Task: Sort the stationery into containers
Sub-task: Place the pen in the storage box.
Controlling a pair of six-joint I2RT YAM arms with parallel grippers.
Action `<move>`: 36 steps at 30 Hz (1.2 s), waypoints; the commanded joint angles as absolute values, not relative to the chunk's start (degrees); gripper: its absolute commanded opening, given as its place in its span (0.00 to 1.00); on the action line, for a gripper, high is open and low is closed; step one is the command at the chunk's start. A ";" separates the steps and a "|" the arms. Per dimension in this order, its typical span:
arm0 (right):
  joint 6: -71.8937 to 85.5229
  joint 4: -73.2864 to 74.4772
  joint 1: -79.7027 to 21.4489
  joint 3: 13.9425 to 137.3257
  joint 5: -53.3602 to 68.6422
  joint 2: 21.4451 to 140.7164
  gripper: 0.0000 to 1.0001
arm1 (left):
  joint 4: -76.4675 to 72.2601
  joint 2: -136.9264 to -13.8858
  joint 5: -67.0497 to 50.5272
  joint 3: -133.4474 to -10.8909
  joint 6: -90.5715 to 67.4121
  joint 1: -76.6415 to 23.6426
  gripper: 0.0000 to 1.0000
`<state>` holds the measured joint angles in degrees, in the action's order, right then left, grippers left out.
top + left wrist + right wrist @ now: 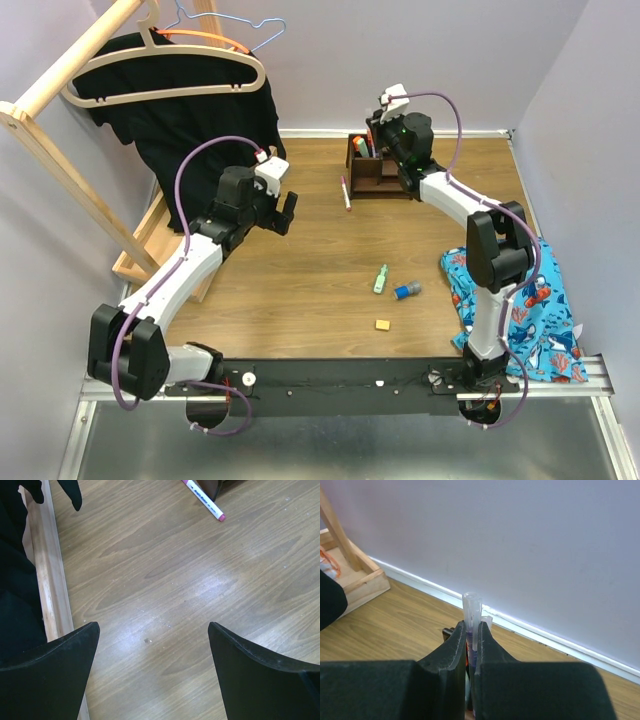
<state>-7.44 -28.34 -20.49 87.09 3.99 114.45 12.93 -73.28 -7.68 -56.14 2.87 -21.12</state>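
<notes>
Overhead view: the left pincer [279, 211] hangs over the bare brown wooden tabletop [300, 300], jaws spread wide and holding nothing. The right pincer [380, 130] is at the far side of the table, directly above a dark brown wooden desk organizer [375, 178] with upright compartments. Orange and green markers [361, 147] stand in the organizer just to the pincer's left. A thin white pen with pink ends [346, 192] lies flat on the table between the two pincers, just beside the organizer. Well back from the right pincer, toward the arm bases, lie a green highlighter [381, 279], a small blue-capped tube [406, 291] and a tiny orange-yellow eraser block [382, 324], each apart from the others. A blue fish-print cloth [520, 310] lies by the right arm. A black garment [190, 120] hangs on a light wooden clothes rack [60, 70] beyond the left pincer. Left wrist view: both black fingers [50, 672] are wide apart over bare wood. The pink-ended pen lies ahead and to the right, and the rack's base and the garment are on the left. Right wrist view: the right pincer is closed on a thin clear-barrelled pen [471, 611] held upright, its top rising above the fingertips [455, 645]. A pale wall [520, 540] stands ahead.
</notes>
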 commanded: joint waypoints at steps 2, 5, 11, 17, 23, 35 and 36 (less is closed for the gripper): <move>-5.19 -33.39 -19.60 86.84 2.20 116.01 0.01 | 13.18 -74.97 -8.79 -58.45 2.02 -21.45 0.99; -4.75 -34.10 -19.34 86.22 2.29 116.45 0.01 | 13.10 -75.76 -8.88 -58.97 1.85 -21.45 0.99; -3.78 -35.24 -19.34 86.13 2.46 117.95 0.01 | 13.36 -76.81 -8.88 -59.94 2.11 -21.45 0.99; -3.69 -36.30 -19.25 84.82 2.29 119.27 0.01 | 13.89 -77.25 -8.35 -60.55 2.37 -21.53 0.99; -3.60 -34.55 -19.34 82.97 1.93 117.69 0.01 | 13.45 -77.26 -8.52 -60.38 2.02 -21.62 0.99; -1.07 -20.60 -19.25 81.03 1.50 108.55 0.60 | 12.83 -76.12 -8.35 -60.56 0.18 -21.88 0.99; -0.27 -18.48 -19.34 81.64 2.10 107.24 0.63 | 12.83 -75.42 -8.35 -60.38 0.18 -21.88 0.99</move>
